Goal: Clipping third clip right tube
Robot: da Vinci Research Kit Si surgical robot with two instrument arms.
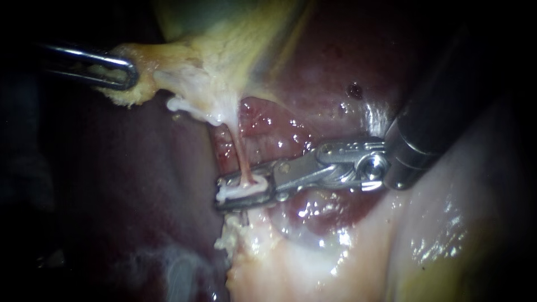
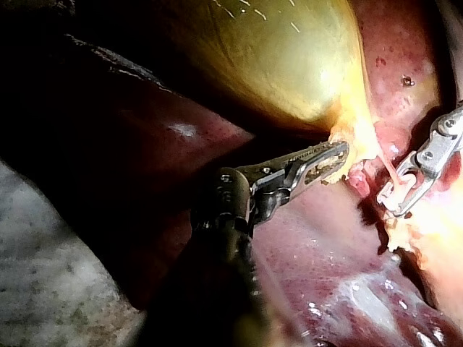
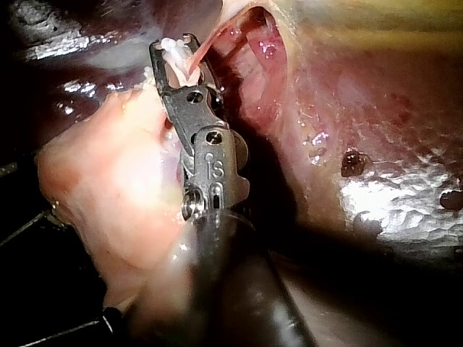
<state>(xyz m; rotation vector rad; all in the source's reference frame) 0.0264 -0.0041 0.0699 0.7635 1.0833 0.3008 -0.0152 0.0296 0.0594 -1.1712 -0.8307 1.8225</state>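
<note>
White clip (image 1: 241,192) on tube (image 1: 241,159) | right instrument (image 1: 220,194) jaws pinch clip | left instrument (image 1: 127,71) jaws grip gallbladder (image 1: 224,50)

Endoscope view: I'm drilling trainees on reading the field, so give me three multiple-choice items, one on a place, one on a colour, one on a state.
1. The tube passes
A. clear of both instruments
B. through the clip in the right instrument
C. behind a gauze pad

2. The clip is
A. blue
B. black
C. white

3. The left instrument
A. grips yellow tissue
B. hangs free and open
C. grips the tube

Answers:
1 B: the thin pink tube runs down into the clip at the right instrument's tip.
2 C: the clip shows white against the grey metal around it.
3 A: the left instrument is closed on the yellow tissue at upper left, well away from the tube.
</note>
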